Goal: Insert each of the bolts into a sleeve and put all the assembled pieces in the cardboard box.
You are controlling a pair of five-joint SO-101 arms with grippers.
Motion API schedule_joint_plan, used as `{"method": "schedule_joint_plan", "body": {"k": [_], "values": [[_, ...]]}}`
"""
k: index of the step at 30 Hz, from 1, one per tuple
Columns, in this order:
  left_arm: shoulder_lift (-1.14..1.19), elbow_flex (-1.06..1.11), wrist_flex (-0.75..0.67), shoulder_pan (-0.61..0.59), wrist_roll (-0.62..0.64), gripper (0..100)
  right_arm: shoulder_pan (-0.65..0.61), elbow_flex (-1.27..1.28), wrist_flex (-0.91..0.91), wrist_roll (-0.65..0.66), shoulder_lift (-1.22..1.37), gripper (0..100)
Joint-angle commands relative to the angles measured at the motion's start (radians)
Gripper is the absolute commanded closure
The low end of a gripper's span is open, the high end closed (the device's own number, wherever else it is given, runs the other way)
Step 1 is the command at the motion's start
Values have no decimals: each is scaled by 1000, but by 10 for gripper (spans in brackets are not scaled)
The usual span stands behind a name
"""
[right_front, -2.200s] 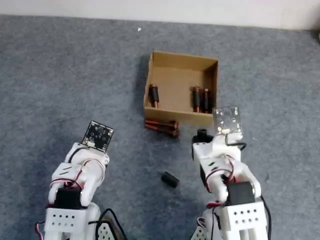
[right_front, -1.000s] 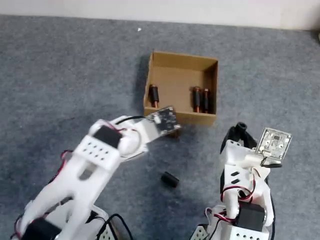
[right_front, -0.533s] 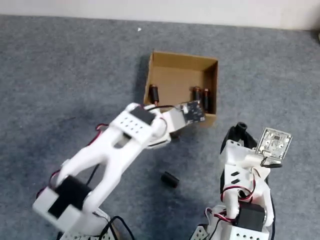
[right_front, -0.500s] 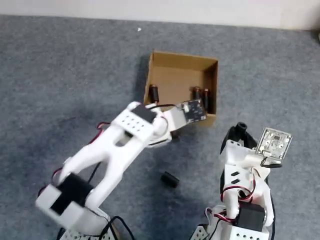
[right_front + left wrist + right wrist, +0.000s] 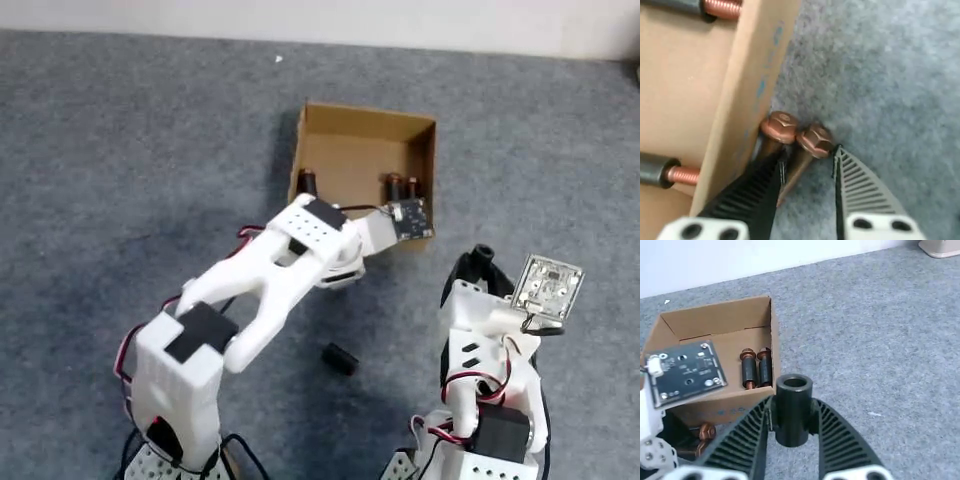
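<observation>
Two copper bolts (image 5: pixel 812 140) lie side by side on the carpet against the front wall of the cardboard box (image 5: pixel 750 75). My left gripper (image 5: pixel 807 165) is open just above them, one finger on each side of the bolt farther from the wall. The left arm (image 5: pixel 300 250) stretches over them in the high view. My right gripper (image 5: pixel 792 440) is shut on an upright black sleeve (image 5: pixel 793 410), held above the carpet to the right of the box (image 5: pixel 365 130). The bolt heads (image 5: pixel 702 432) peek out below the box front.
Assembled bolt-and-sleeve pieces (image 5: pixel 400 187) (image 5: pixel 308 183) lie inside the box, two of them side by side (image 5: pixel 756 367). A loose black sleeve (image 5: pixel 340 358) lies on the grey carpet between the arm bases. The left wrist's circuit board (image 5: pixel 685 372) hangs over the box front.
The left arm swung out from its rest pose to the box's front wall and slid right along it over the bolts. The right arm shifted right with the sleeve, then stayed still.
</observation>
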Motion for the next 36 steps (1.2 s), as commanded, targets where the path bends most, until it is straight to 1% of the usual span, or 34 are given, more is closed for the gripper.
{"method": "schedule_joint_plan", "body": {"k": [1,4,12,18,24,27,32,36], "values": [[41,-56,-8,28,-12,869,13,-19,-28,-6,-12,994],[44,-54,3,45,-12,913,13,-19,-28,-6,-12,994],[44,-56,161,81,-12,994,13,-16,-28,-6,-12,994],[7,-47,238,74,-8,994,13,-13,-28,-6,-12,994],[-150,-45,344,73,6,994,13,-12,-30,-6,-12,994],[-254,-44,379,70,95,994,13,-12,-30,-6,-12,994],[-443,-27,430,36,196,994,7,-16,-27,-6,-12,994],[-634,68,428,7,212,994,5,-19,-18,-12,-12,994]]}}
